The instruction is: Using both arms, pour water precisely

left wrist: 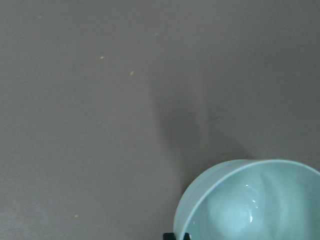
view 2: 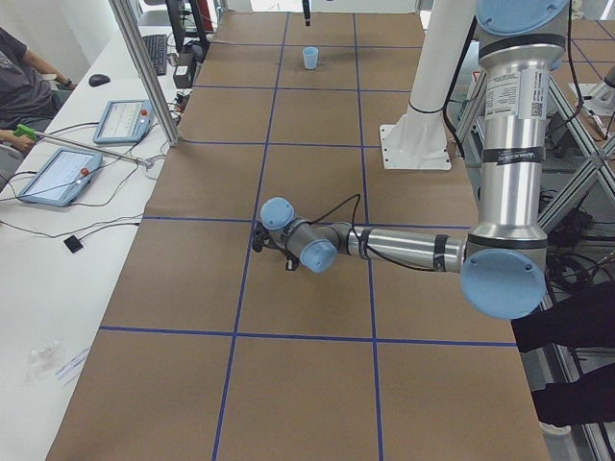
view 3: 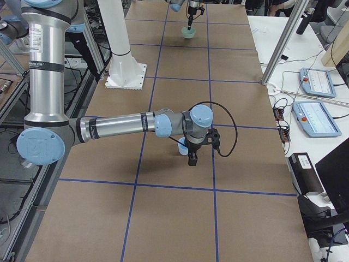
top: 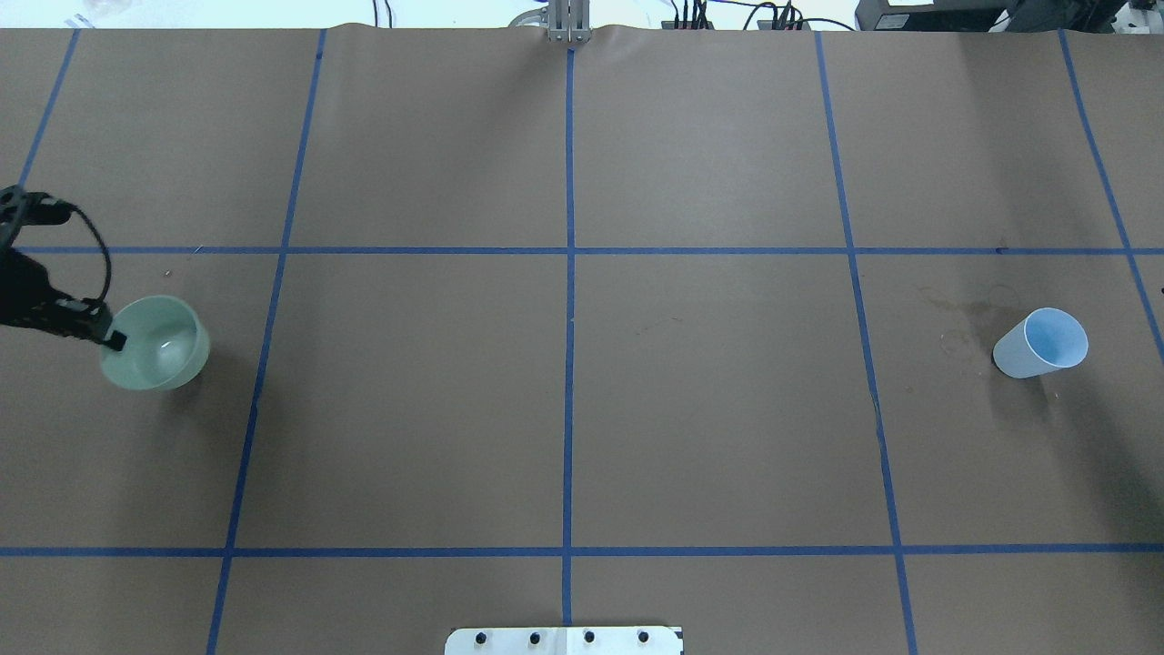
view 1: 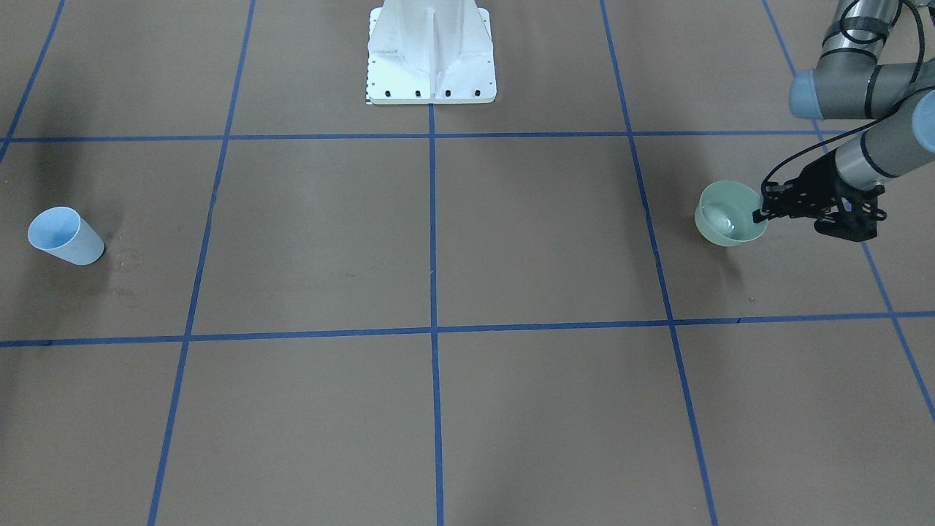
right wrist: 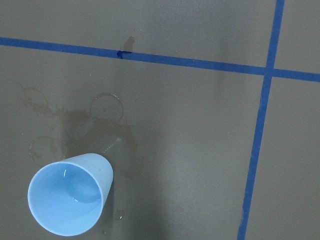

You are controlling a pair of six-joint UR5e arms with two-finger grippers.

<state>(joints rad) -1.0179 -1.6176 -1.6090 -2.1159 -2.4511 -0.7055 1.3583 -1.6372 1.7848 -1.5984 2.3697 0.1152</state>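
The left gripper (view 1: 764,210) pinches the green bowl (view 1: 719,237) by its rim. That thin hold could slip and spill the water (view 1: 722,218). The right gripper (view 3: 192,160) has its fingers apart.

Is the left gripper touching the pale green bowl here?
Touching. In the front-facing view the left gripper has its fingers straddling the rim of the pale green bowl. The overhead view shows one black fingertip lying right on that rim.

Soft, even light; faint blurred shadows lie on the tabletop (top: 709,409); white glints mark the water (left wrist: 248,216); left wrist view dim.
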